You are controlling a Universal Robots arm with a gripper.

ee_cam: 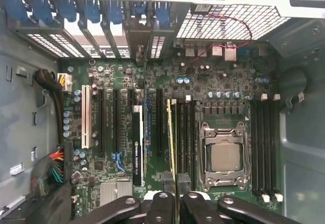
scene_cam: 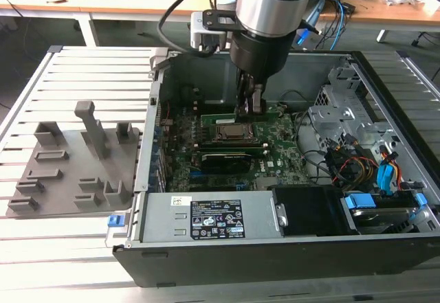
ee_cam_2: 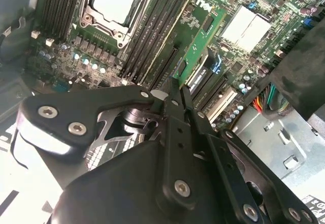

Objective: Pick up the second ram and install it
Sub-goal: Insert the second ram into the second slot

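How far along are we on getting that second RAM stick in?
The pick looks done: the end effector is shut on the second ram and is down inside the computer case. In hand: the stick stands on edge in line with the memory slots beside the processor socket. Whether it is fully seated cannot be told.

The open-topped computer case [scene_cam: 289, 179] leaves room from above; beside the processor socket [ee_cam: 225, 155], the upright second ram [ee_cam: 171, 132] and black card [ee_cam: 137, 142] narrow the slots between.

One gripper [scene_cam: 250, 104], two green rams [ee_cam: 171, 148], one processor socket [ee_cam: 225, 155], one grey tray [scene_cam: 72, 169], one computer case [scene_cam: 275, 262].
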